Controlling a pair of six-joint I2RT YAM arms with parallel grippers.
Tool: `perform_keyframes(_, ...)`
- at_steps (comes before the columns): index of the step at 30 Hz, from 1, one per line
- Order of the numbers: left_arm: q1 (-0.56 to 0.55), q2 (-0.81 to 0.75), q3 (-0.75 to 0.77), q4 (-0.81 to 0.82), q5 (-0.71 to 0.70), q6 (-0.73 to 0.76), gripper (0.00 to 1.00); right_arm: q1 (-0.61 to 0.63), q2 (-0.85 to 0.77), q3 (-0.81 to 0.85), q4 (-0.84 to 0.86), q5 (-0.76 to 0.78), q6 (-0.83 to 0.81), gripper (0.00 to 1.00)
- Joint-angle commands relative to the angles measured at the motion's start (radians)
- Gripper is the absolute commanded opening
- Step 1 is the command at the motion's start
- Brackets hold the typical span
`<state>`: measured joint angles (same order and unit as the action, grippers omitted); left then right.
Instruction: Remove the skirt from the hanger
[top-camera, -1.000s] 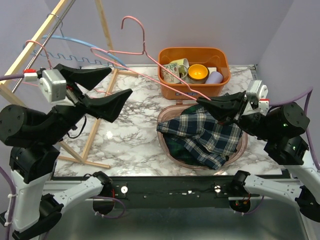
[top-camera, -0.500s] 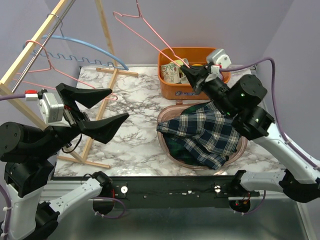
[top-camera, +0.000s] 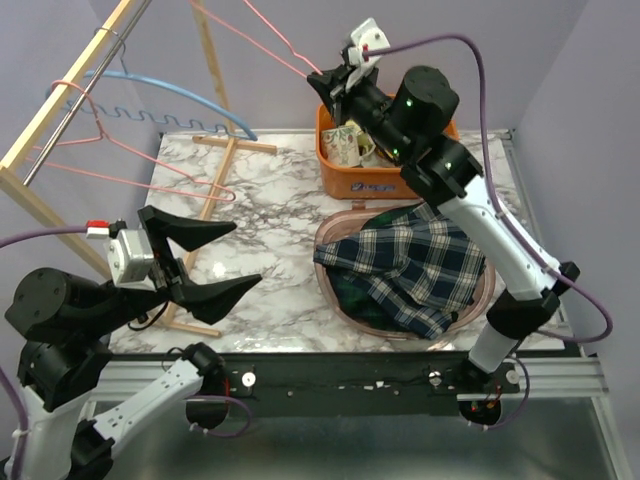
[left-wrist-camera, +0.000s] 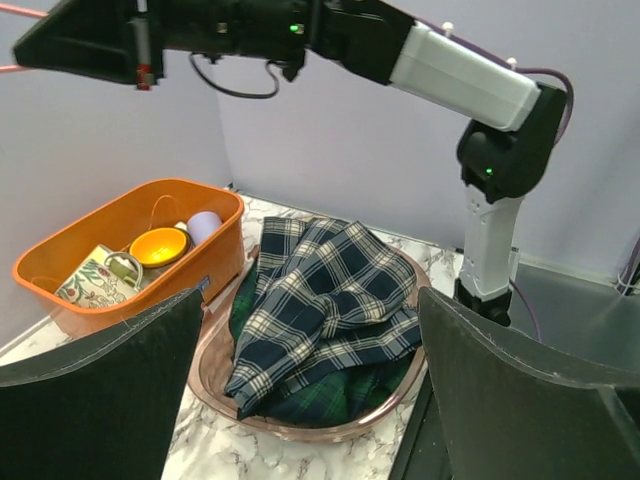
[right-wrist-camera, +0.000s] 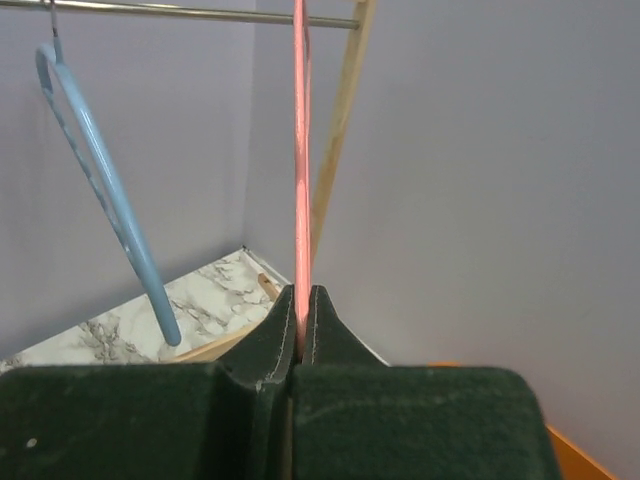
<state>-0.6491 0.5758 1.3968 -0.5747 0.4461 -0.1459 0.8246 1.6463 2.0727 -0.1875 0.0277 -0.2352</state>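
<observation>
The bare hanger (top-camera: 286, 51) is best swung slowly to the rail (right-wrist-camera: 200, 12) and hung there before the wire is let go. It is pinched in the clenched right gripper (top-camera: 318, 80) (the left gripper (top-camera: 246, 256) is spread wide, empty), and the skirt (top-camera: 405, 265) lies heaped in the basin (top-camera: 487, 291), free of it.

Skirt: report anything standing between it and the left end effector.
Nothing visible does. The skirt lies in the pink basin, and only bare marble separates it from the open left end effector.
</observation>
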Motion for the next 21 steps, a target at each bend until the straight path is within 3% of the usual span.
perform_keyframes(1, 0.003, -0.013, 0.022, -0.042, 0.031, 0.029, 0.99, -0.012, 0.148, 0.217, -0.150, -0.078, 0.037, 0.01)
perform_keyframes(9, 0.003, -0.016, 0.010, -0.042, 0.023, 0.034, 0.99, -0.013, 0.227, 0.228, -0.069, -0.161, 0.086, 0.01)
perform_keyframes(13, 0.003, -0.019, 0.004, -0.033, 0.023, 0.034, 0.99, -0.016, 0.247, 0.178, 0.052, -0.230, 0.100, 0.01)
perform_keyframes(21, 0.003, -0.007, 0.011, -0.031, 0.025, 0.032, 0.99, -0.019, 0.371, 0.268, 0.155, -0.279, 0.146, 0.01)
